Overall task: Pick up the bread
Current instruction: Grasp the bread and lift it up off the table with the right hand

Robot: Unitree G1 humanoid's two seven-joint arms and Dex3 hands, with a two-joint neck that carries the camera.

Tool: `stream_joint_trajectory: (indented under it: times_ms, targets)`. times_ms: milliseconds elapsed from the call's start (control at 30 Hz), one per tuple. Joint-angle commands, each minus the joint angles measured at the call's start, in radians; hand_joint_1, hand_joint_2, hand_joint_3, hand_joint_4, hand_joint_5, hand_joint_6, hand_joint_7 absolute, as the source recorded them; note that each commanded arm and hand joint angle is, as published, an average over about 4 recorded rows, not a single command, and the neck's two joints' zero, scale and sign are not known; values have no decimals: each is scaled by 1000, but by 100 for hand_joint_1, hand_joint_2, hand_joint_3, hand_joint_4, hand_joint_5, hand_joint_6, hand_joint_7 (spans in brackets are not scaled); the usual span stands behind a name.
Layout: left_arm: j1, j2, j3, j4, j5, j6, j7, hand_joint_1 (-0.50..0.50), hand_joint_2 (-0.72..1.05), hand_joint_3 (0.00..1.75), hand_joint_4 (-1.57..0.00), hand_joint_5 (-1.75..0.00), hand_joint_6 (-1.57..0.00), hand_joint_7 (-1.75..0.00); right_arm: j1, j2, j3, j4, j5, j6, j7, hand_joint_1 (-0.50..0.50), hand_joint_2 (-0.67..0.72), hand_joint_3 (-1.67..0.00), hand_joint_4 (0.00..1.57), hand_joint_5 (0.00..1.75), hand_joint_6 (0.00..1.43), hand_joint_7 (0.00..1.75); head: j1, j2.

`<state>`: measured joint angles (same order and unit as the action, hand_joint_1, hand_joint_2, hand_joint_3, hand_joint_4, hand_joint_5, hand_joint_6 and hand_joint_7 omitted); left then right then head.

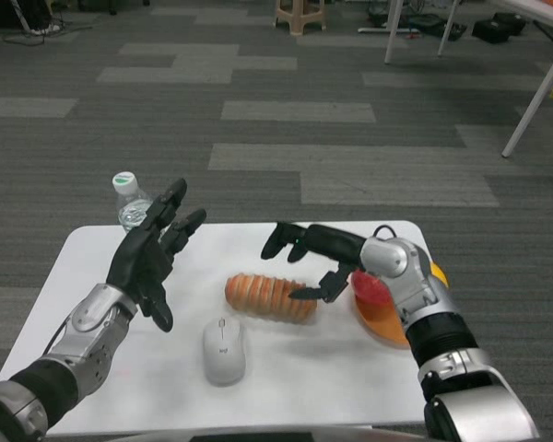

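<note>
Head view. My left hand [152,262] covers the lower part of the water bottle [127,199] at the far left edge of the tabletop [286,368]; only its white-and-green cap and clear shoulder show. My right forearm hides most of the orange plate [387,324] and part of the red item [369,287] lying on it; I cannot identify that item. Both forearms are cut off at the bottom edge.

The left hand is raised above the tabletop, palm facing right, fingers apart and holding nothing. The right hand [311,258] reaches leftward over the right end of the bread [269,296], fingers spread above it and thumb tip at its near side; I cannot tell whether it touches. The bread lies mid-tabletop, just beyond the white mouse [223,350].
</note>
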<state>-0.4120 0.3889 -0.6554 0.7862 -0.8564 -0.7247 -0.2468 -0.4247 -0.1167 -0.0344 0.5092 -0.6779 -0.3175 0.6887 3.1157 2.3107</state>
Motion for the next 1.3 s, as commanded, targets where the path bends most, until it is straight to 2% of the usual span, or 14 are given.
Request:
stream_joint_trajectory:
  times_ms: [33, 133, 200, 300, 500, 633, 800, 1033, 1200, 1300]
  targets:
    - [5, -6, 3, 5, 0, -3, -6, 50, -64, 9, 0, -41, 0, 0, 3, 45, -3, -27, -124, 69, -15, -46, -48, -87, 0, 112, 0, 19, 5, -1]
    - [8, -7, 9, 5, 0, -4, -6, 50, -64, 9, 0, -41, 0, 0, 1, 93, 0, -38, -246, 140, -12, -46, -48, -87, 0, 107, 0, 14, 12, -2]
    - [10, -7, 12, 5, 0, -3, -6, 50, -64, 9, 0, -41, 0, 0, -1, 115, -1, -32, -292, 155, -17, -46, -45, -87, 0, 104, 0, 14, 15, -4]
    - [10, -7, 14, 5, 0, -4, -6, 50, -64, 9, 0, -41, 0, 0, -5, 134, -2, -14, -338, 159, -31, -46, -41, -87, 0, 97, 0, 10, 17, -6]
    - [10, -4, 13, 5, -3, -4, -6, 50, -64, 9, 0, -41, 0, 0, -13, 170, 6, 46, -413, 169, -71, -46, -41, -87, 0, 97, 0, 7, 19, -12]
    - [10, -2, 13, 5, -5, -4, -6, 50, -64, 9, 0, -41, 0, 0, -26, 171, 42, 87, -464, 176, -86, -46, -41, -87, 0, 97, 0, 7, 13, -13]
    - [10, -2, 12, 5, -7, -4, -6, 50, -64, 9, 0, -41, 0, 0, -62, 163, 113, 184, -513, 186, -171, -46, -45, -79, 0, 97, 0, 7, 8, -16]
    - [10, -2, 3, 5, -7, -4, -6, 50, -64, 9, 0, -41, 0, 0, -124, 144, 214, 304, -601, 216, -278, -46, -48, -79, 0, 97, 0, 7, -8, -15]
    - [10, -2, -5, 6, -11, -4, -6, 50, -64, 9, 0, -41, 0, 0, -154, 130, 264, 341, -665, 228, -288, -46, -48, -79, 0, 97, 0, 7, -18, -20]
    - [10, -2, -6, 7, -13, -4, -6, 50, -64, 9, 0, -41, 0, 0, -169, 117, 317, 365, -697, 239, -288, -46, -48, -79, 0, 104, 0, 7, -26, -27]
